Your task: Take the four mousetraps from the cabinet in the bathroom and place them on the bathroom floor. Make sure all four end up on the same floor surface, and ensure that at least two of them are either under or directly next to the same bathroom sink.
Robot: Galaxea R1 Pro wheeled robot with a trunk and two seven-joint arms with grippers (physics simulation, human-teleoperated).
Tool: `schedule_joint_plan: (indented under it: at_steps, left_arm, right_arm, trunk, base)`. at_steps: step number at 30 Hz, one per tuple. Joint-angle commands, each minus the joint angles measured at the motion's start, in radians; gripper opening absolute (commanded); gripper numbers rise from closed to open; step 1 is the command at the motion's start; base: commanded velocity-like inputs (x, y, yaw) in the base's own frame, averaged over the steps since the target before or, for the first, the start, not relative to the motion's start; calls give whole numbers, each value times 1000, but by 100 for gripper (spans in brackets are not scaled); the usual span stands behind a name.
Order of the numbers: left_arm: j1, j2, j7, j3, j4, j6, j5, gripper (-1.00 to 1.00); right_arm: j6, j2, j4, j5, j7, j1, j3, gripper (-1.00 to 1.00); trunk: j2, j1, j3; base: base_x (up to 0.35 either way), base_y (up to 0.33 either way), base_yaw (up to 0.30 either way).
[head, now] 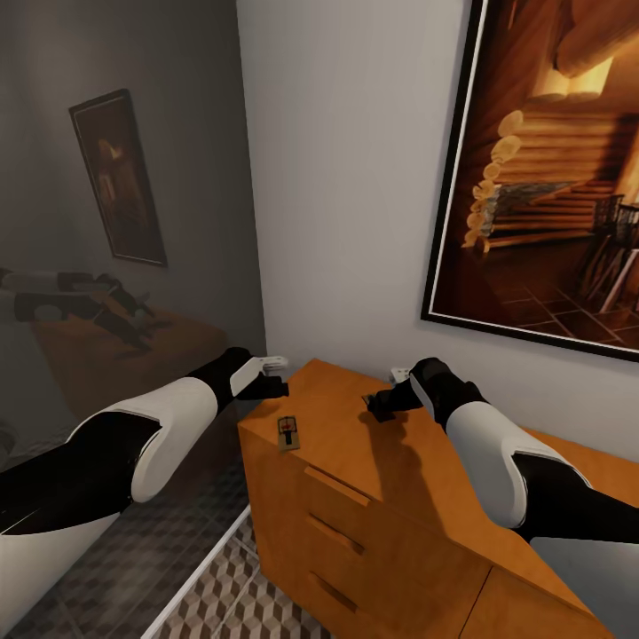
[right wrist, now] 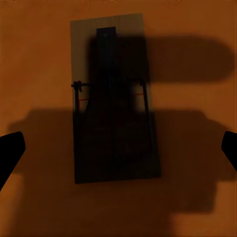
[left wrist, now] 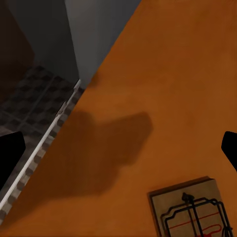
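Two mousetraps lie flat on top of the orange-brown cabinet (head: 426, 479). One mousetrap (head: 288, 433) sits near the cabinet's front left edge; in the left wrist view this mousetrap (left wrist: 190, 210) lies off to one side of my left gripper (left wrist: 118, 150), not between the fingers. My left gripper (head: 271, 374) hovers open at the cabinet's left corner. My right gripper (head: 383, 395) is open over the middle of the top. The second mousetrap (right wrist: 116, 98) lies in shadow directly below my right gripper (right wrist: 118, 148), between its spread fingertips (right wrist: 10, 150). The cube-patterned bathroom floor (head: 240, 603) lies below the cabinet.
A large framed cabin picture (head: 550, 177) hangs on the white wall behind the cabinet. To the left, a dark reflective panel (head: 89, 266) mirrors my arm. A white strip (head: 204, 568) crosses the floor beside the cabinet. Drawer handles (head: 335, 532) face the front.
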Motion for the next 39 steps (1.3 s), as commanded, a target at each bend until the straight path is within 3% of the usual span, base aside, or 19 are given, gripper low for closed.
schedule_joint_plan:
  at_steps: [1, 7, 18, 39]
  left_arm:
    - [0, 0, 7, -6, -2, 5, 11, 100]
    - [0, 0, 7, -6, -1, 5, 11, 100]
    - [0, 0, 7, -6, 1, 5, 12, 100]
    - [0, 0, 7, -6, -1, 5, 11, 100]
  right_arm:
    - [4, 1, -2, 11, 6, -1, -7, 100]
    - [3, 0, -1, 10, 6, 0, -7, 100]
    - [0, -1, 13, 11, 6, -1, -7, 100]
    - [-23, -2, 25, 11, 4, -1, -7, 100]
  trunk:
    - [-1, 0, -1]
    - [-1, 0, -1]
    - [-78, 42, -36]
    - [-78, 42, -36]
  base:
    - [0, 0, 0]
    - [0, 0, 0]
    - [0, 0, 0]
    - [0, 0, 0]
